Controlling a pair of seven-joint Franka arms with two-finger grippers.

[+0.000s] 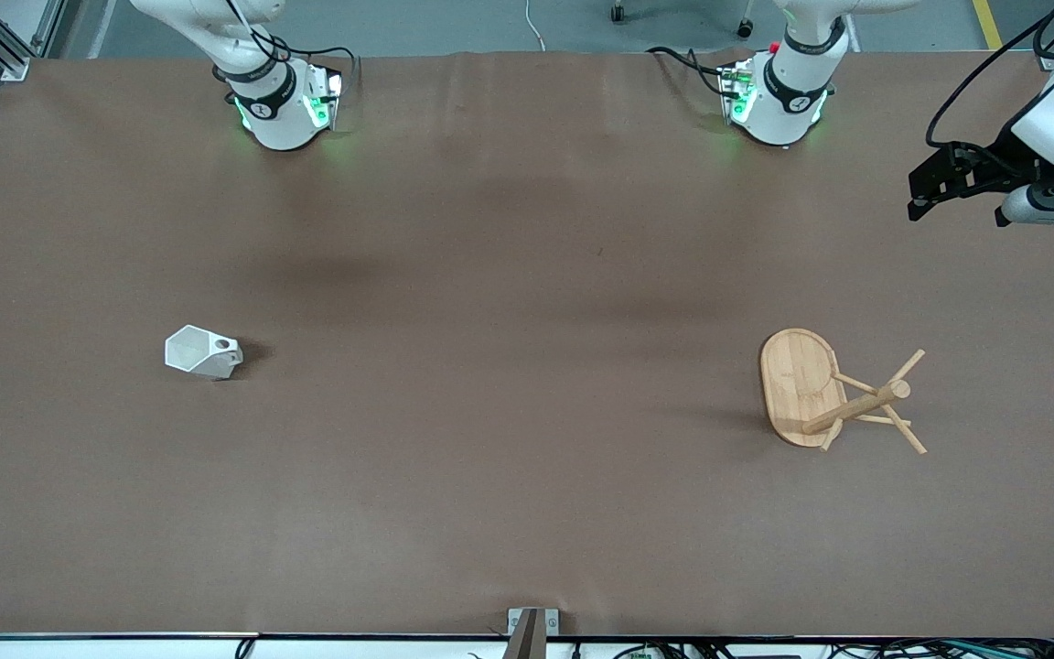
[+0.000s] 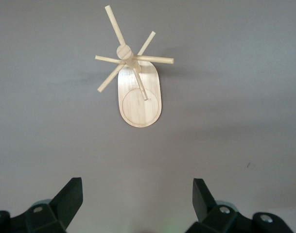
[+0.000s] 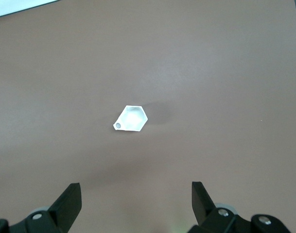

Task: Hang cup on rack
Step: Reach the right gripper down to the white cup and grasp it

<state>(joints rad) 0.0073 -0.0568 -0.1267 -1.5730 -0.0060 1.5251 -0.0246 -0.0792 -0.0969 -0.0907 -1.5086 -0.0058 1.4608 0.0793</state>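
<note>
Toward the right arm's end of the bench [image 1: 527, 513], at about nine o'clock in the front view, sat the cup [image 1: 203, 352], upright and alone, its pierced handle turned toward the rack. And the rack [image 1: 833, 394] stood well apart from it at about three o'clock, toward the left arm's end, pegs fanned out from the post. Nothing was hung yet! The right gripper [image 3: 136, 194] hung high over the cup, jaws spread wide and empty; only its tip showed at the front view's left edge. The left gripper [image 1: 934, 188] waited up over the bench's edge at two o'clock, jaws released too, looking down on the rack. The reach was the step in hand, I'd say: come straight down, pinch the wall away from the handle, and keep that hole free for a peg.
</note>
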